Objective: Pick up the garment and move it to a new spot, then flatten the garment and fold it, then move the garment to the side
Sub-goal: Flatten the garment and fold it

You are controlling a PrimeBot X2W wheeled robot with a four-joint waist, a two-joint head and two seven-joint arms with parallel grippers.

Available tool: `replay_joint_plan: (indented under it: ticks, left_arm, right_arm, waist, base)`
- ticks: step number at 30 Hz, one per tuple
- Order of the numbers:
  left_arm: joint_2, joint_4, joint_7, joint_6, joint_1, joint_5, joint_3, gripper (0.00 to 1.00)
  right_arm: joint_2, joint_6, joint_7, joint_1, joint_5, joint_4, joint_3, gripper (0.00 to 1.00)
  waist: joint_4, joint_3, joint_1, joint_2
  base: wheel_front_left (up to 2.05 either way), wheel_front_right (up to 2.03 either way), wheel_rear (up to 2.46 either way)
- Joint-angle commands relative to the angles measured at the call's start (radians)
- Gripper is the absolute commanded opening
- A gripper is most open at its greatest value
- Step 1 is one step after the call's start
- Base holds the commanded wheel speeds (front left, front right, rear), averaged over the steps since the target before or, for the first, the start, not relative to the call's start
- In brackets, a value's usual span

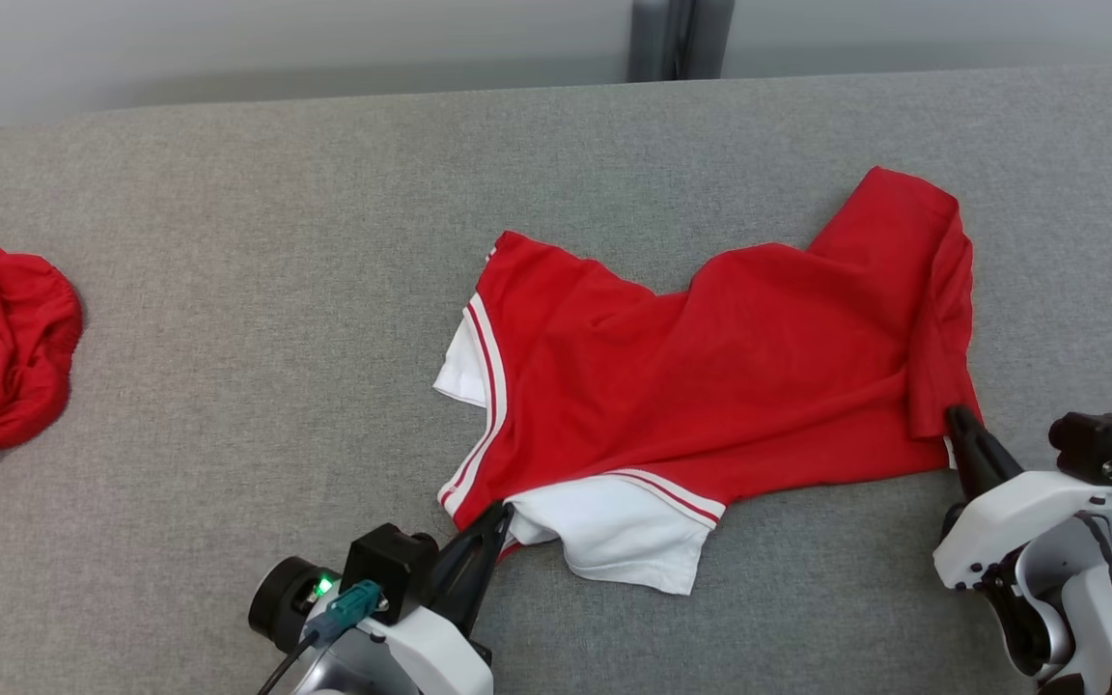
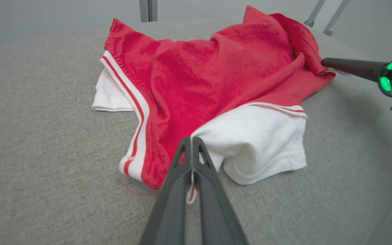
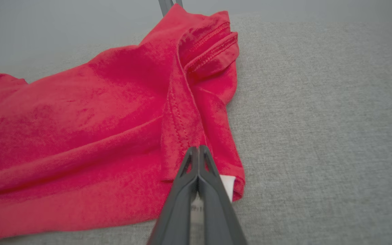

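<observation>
Clamps the red-and-white garment (image 1: 710,367) at both near corners: left gripper (image 1: 503,510) pinching the left hem, right gripper (image 1: 954,417) the right.

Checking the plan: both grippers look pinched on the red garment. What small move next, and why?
Probably lift both grippers together, easing them apart. The left gripper is shut on the garment at its near-left edge, the right gripper at its right corner. The cloth lies bunched on the table, so lifting should free and spread it.
</observation>
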Motion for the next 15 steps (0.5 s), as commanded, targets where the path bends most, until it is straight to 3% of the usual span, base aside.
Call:
replay_joint_plan:
  ticks: [1,9,15]
  left_arm:
    - [0.008,-0.001,-0.011,0.007,-0.023,0.007,0.008,0.00]
    - [0.020,-0.018,-0.055,0.029,-0.023,0.004,0.038,0.00]
    - [0.029,-0.022,-0.051,0.042,-0.009,-0.005,0.043,0.00]
  right_arm:
    - [-0.010,0.000,-0.015,-0.011,0.009,-0.007,0.002,0.00]
    - [-0.022,0.000,-0.093,0.011,0.009,-0.082,-0.011,0.00]
    - [-0.013,0.000,-0.086,0.035,-0.005,-0.143,-0.023,0.00]
  waist:
    - [-0.001,0.000,0.0000,0.0000]
    - [-0.009,-0.011,0.0000,0.0000]
    - [-0.016,-0.021,0.0000,0.0000]
  base:
    - [0.00,0.00,0.00]
    - [0.00,0.00,0.00]
    - [0.00,0.00,0.00]
